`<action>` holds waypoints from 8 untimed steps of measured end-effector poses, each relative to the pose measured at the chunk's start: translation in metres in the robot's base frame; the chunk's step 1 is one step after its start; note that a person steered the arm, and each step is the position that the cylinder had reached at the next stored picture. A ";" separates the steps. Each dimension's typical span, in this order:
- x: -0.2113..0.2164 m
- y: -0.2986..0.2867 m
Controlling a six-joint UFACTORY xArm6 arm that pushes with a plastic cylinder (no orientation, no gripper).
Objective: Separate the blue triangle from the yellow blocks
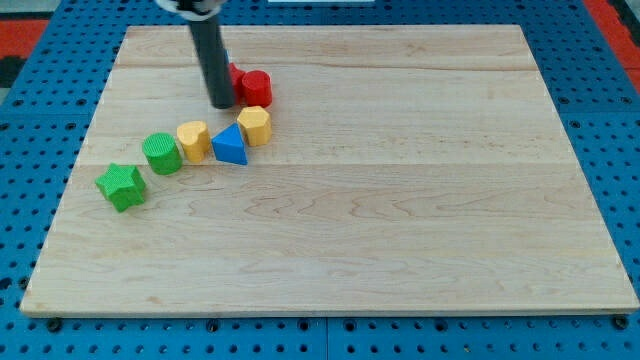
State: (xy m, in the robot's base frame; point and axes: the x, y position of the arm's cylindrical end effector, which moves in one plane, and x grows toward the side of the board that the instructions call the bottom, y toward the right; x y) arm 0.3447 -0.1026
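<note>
Green star (pixel 121 186) nearest; my tip (pixel 222 104) upright beside red blocks (pixel 254 88), behind blue triangle (pixel 230 146); no hand, nothing held.

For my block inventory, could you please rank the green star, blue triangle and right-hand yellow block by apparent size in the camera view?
1. Green star-shaped block, largest, though nearest the view's bottom.
2. Blue triangular block and yellow hexagonal block: too alike to rank.
</note>
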 end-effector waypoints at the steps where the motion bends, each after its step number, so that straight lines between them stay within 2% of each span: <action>1: 0.036 0.048; 3: 0.025 0.076; 5: 0.146 0.040; 6: 0.120 0.007; 7: 0.072 -0.017; 8: 0.083 -0.001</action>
State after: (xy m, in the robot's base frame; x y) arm 0.4277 -0.1034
